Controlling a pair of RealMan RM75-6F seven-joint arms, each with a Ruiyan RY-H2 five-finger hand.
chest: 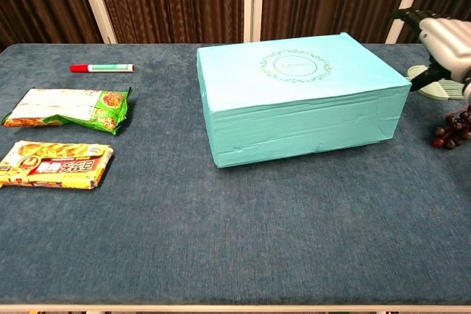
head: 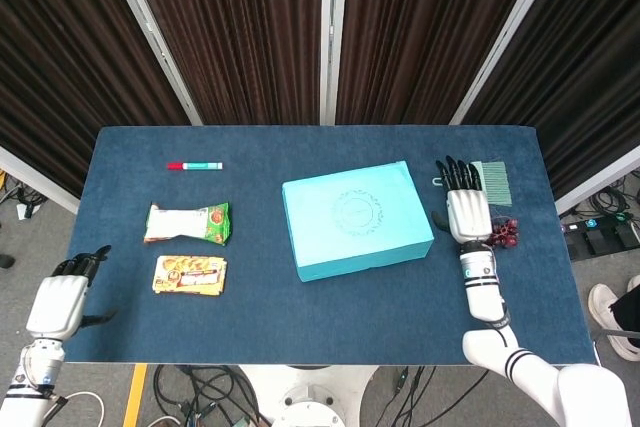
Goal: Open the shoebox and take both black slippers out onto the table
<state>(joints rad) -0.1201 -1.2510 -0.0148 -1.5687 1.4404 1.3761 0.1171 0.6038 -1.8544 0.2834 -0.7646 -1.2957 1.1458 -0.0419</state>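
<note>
A turquoise shoebox (head: 356, 219) (chest: 298, 101) lies in the middle of the blue table with its lid down; no slippers show. My right hand (head: 466, 209) (chest: 442, 40) hovers just right of the box, fingers stretched out and apart, holding nothing. My left hand (head: 60, 302) hangs off the table's front left corner, fingers loosely apart and empty; the chest view does not show it.
A green brush (head: 487, 182) (chest: 440, 82) and dark grapes (head: 503, 232) (chest: 452, 129) lie right of the box. Two snack packets (head: 187, 223) (head: 189, 275) and a red marker (head: 194, 165) lie on the left of the table (head: 300, 327).
</note>
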